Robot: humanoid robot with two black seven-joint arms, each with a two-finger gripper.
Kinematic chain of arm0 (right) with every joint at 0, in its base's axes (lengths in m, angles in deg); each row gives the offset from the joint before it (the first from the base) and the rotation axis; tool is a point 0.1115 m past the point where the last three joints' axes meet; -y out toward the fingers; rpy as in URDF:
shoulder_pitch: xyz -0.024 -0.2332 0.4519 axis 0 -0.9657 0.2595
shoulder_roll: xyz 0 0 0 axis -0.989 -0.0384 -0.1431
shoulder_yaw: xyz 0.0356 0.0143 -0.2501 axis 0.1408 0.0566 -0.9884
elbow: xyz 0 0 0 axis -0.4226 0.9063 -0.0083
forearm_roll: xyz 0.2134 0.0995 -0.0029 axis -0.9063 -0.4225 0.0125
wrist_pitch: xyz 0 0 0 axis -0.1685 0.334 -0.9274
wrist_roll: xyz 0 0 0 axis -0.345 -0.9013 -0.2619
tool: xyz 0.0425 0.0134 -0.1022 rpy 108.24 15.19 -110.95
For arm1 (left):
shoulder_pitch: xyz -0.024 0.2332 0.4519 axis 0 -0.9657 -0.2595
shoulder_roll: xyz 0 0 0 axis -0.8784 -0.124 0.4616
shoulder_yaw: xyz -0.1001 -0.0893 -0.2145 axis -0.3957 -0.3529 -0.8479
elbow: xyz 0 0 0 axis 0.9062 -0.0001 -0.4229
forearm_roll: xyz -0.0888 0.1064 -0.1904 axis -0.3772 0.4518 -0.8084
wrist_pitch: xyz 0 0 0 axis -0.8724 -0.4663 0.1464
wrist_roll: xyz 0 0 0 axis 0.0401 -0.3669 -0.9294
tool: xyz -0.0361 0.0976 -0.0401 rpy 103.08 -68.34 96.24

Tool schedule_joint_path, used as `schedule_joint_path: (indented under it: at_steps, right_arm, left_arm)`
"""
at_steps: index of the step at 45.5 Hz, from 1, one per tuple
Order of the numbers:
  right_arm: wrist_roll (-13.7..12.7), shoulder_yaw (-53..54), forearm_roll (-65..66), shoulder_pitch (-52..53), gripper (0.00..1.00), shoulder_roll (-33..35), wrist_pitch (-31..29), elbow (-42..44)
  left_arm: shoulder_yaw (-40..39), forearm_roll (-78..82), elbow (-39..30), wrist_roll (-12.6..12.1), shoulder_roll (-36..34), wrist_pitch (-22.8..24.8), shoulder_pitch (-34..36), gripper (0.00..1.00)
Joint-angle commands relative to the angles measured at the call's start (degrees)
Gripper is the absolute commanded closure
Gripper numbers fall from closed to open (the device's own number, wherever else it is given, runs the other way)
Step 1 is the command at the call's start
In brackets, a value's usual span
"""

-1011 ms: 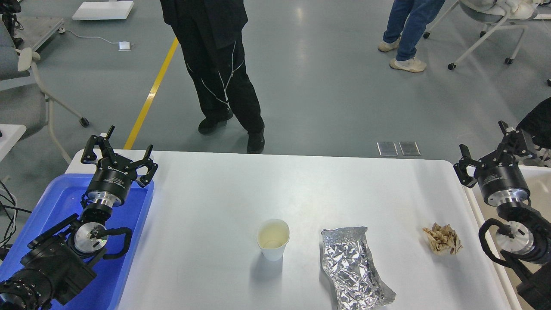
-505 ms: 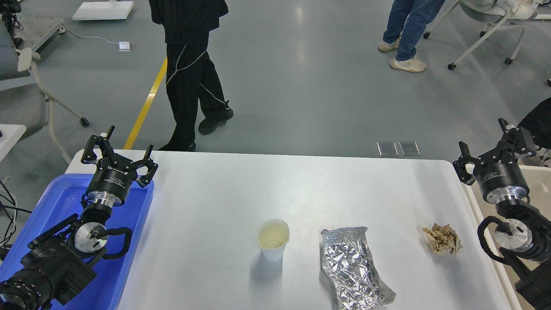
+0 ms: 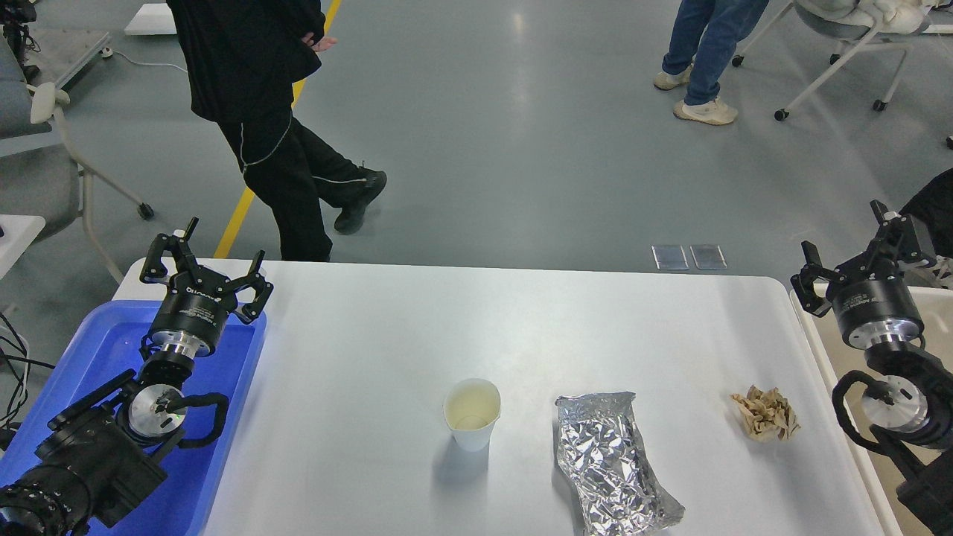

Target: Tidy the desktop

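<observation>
Counter: a wide white top with rounded corners, filling the middle of the head view, bare across its far half.

Paper cup: white, upright, near the front middle of the counter, with a little pale liquid at the bottom.

Foil wrapper: crumpled silver, lying flat just right of the cup and apart from it, its near end reaching toward the front edge.

Paper wad: tan, crumpled, resting right of the foil and close to the counter's right edge.

Blue plastic tray: set against the counter's left side, partly covered by the left arm.

Beige-white bin: its rim and part of its inside showed at the right edge, beside the counter.

Left hand: raised above the tray's far corner, fingers spread apart, holding nothing.

Right hand: raised over the bin just past the counter's right corner, fingers spread apart, holding nothing, well apart from the paper wad.

Person in black: mid-stride on the grey floor beyond the counter's far left. A second person's jeans and pale shoes stood farther right.
</observation>
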Motion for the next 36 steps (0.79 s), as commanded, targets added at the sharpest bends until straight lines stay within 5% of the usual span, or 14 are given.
schedule_joint_path:
  at_steps: [1,36]
  right_arm:
    - [-0.08,-0.29,0.09,-0.44,0.0,0.12,0.15,0.46]
    - [-0.08,-5.55,0.27,0.44,0.0,3.36,0.33,0.11]
  left_arm:
    - [0.0,0.0,-0.01,0.0,0.0,0.08,0.0,0.0]
    - [0.0,0.0,-0.01,0.0,0.0,0.08,0.0,0.0]
